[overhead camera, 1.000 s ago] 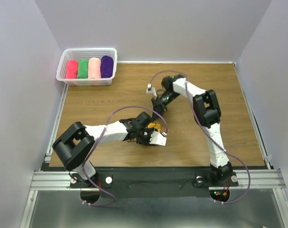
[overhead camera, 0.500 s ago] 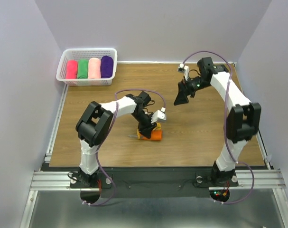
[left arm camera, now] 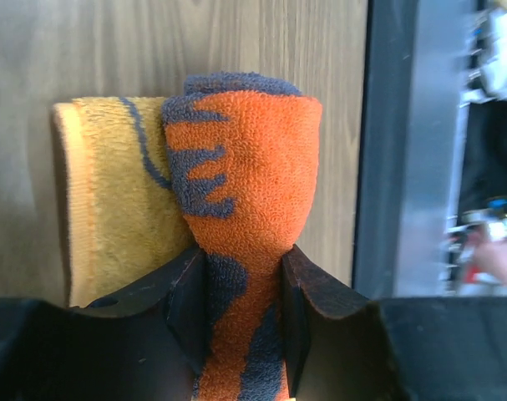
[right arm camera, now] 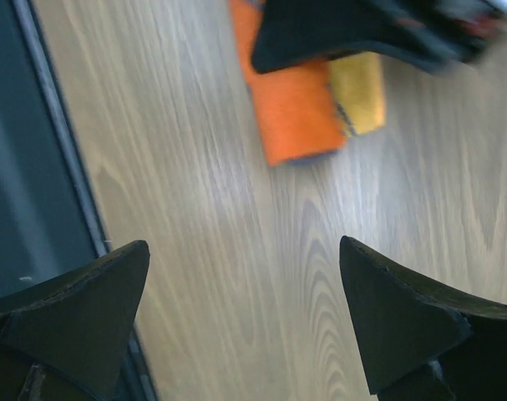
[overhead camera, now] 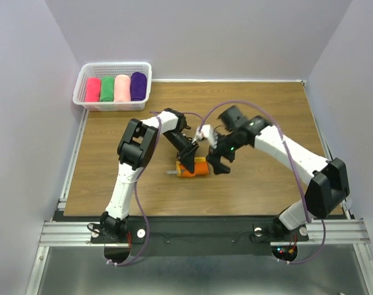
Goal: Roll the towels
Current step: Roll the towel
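Observation:
An orange towel (overhead camera: 198, 167) with dark print lies as a short fat roll on the wooden table. In the left wrist view the towel (left arm camera: 245, 167) bulges out past my left gripper (left arm camera: 245, 292), whose jaws pinch its near end from both sides. A flat yellow-orange flap (left arm camera: 111, 217) of the same towel lies beside the roll. From above, the left gripper (overhead camera: 187, 162) sits on the roll's left end. My right gripper (overhead camera: 215, 162) hovers just right of the roll, open wide and empty. Its view shows the towel (right arm camera: 295, 117) ahead of the right gripper (right arm camera: 240, 251).
A white basket (overhead camera: 116, 64) at the back left holds a hot-pink roll (overhead camera: 93, 90), a green roll (overhead camera: 107, 88), a pale pink roll (overhead camera: 121, 88) and a purple roll (overhead camera: 137, 86). The table's dark near edge (right arm camera: 36, 167) runs well in front of the right gripper, along the left side of its view.
The right arm swung from the back right down to just beside the orange roll, jaws opened wide. The left arm's forearm swung round to the far side, its gripper staying on the towel.

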`<state>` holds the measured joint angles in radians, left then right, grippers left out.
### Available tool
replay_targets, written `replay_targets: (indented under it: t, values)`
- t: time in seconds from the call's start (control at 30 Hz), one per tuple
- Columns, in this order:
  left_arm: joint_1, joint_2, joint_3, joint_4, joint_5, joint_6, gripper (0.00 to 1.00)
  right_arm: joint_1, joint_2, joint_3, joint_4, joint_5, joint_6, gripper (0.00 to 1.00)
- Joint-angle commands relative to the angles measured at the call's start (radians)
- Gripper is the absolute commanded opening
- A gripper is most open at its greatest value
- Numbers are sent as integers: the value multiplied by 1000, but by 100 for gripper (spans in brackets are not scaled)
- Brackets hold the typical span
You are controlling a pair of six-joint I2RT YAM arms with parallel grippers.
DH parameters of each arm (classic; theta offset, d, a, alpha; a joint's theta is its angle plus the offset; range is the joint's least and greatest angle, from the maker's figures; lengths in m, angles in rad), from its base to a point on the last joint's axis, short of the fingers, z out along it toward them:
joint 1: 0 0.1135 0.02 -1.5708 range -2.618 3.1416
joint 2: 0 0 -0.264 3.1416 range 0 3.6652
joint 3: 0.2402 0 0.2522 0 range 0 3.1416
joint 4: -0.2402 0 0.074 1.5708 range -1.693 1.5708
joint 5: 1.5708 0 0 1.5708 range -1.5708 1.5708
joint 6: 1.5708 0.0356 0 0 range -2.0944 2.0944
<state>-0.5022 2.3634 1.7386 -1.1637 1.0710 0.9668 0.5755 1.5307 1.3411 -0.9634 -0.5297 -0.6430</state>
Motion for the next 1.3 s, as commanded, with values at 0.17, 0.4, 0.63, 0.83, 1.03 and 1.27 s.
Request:
replay_targets:
  t: [0.17, 0.4, 0.63, 0.83, 1.03, 1.27]
  values:
    - [39, 132, 52, 48, -284, 93, 44, 291, -4, -190, 430, 396, -36, 100]
    - [44, 135, 44, 48, -287, 102, 45, 316, 72, -301, 683, 392, -76, 100]
    - [45, 126, 36, 48, -293, 104, 45, 319, 158, -244, 718, 401, -73, 99]
    - [50, 129, 44, 48, -299, 110, 45, 317, 210, -238, 724, 387, -80, 90]
    - [63, 113, 42, 58, -289, 113, 47, 317, 239, -261, 723, 297, -58, 54]
    - [117, -74, -66, 222, -302, 6, 63, 313, 260, -238, 625, 225, -27, 17]
